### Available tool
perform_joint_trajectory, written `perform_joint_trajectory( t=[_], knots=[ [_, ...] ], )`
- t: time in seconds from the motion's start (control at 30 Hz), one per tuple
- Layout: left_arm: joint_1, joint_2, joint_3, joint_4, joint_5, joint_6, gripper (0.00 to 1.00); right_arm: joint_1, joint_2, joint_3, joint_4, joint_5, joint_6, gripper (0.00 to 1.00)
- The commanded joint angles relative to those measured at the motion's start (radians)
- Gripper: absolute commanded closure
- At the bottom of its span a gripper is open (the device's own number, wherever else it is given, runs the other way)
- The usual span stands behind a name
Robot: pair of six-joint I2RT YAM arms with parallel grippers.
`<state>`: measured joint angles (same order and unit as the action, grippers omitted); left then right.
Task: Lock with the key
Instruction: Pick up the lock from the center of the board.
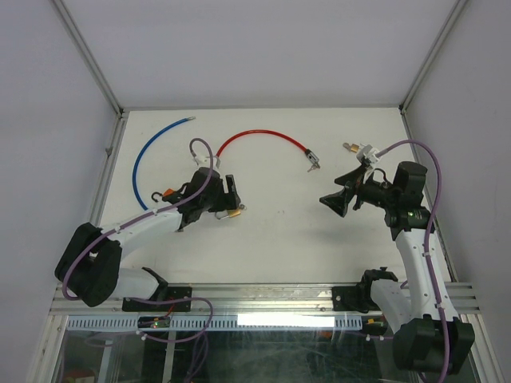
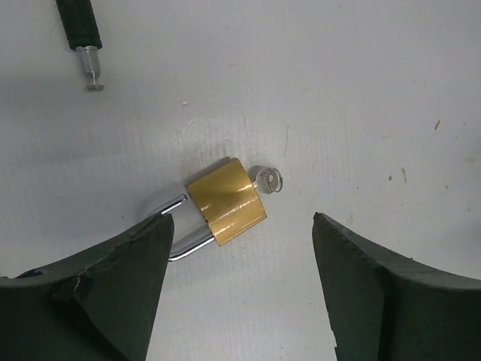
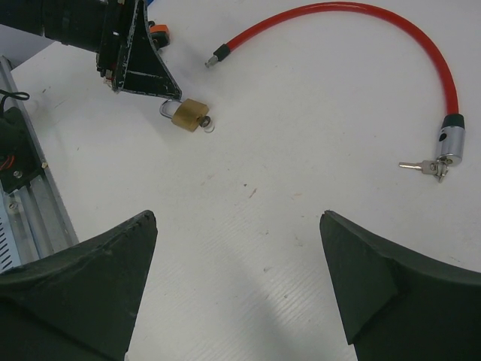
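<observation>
Two dark fingers of the left gripper [image 2: 241, 219] stand spread wide, with the small brass padlock [image 2: 225, 201] lying flat on the white table [image 1: 279, 239] between them, nearer the left-hand finger in the wrist view. That finger's tip overlaps the end of the padlock's bent steel shackle [image 2: 180, 239]; whether it touches cannot be told. The other finger is well apart from the lock.

The padlock's body is a square golden block with a bright sheen. A silver key [image 2: 269, 179] sticks out of the face opposite the shackle, its round head resting just beside the body. Whether the shackle is latched cannot be told.

The right gripper [image 3: 237, 218] hangs well apart from the padlock, over bare table, its jaws also wide and holding nothing.

Near the padlock lies a black-sleeved cable end with a metal pin [image 2: 83, 30]. The red looped cable [image 3: 421, 37] ends in a silver barrel with keys [image 3: 425, 167]. A blue cable [image 1: 148, 155] curves at the table's far left.
</observation>
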<state>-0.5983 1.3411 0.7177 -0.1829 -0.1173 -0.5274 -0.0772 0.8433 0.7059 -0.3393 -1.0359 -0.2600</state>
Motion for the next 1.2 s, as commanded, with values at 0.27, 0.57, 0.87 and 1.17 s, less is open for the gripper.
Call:
perform_joint_trajectory(
  t=[0.27, 0.57, 0.87, 1.17],
  knots=[
    [-0.135, -0.001, 0.111, -0.188, -0.456, -0.426, 0.25, -0.002, -0.017, -0.002, 0.054, -0.032, 0.005, 0.07],
    [-0.178, 0.211, 0.258, -0.328, -0.523, -0.467, 0.29, -0.002, -0.017, -0.003, 0.056, -0.029, 0.006, 0.07],
    [-0.183, 0.306, 0.312, -0.337, -0.53, -0.472, 0.3, 0.004, -0.017, -0.003, 0.056, -0.029, 0.006, 0.08],
    [-0.186, 0.343, 0.342, -0.336, -0.5, -0.468, 0.35, 0.005, -0.018, -0.006, 0.056, -0.03, 0.006, 0.07]
  ],
)
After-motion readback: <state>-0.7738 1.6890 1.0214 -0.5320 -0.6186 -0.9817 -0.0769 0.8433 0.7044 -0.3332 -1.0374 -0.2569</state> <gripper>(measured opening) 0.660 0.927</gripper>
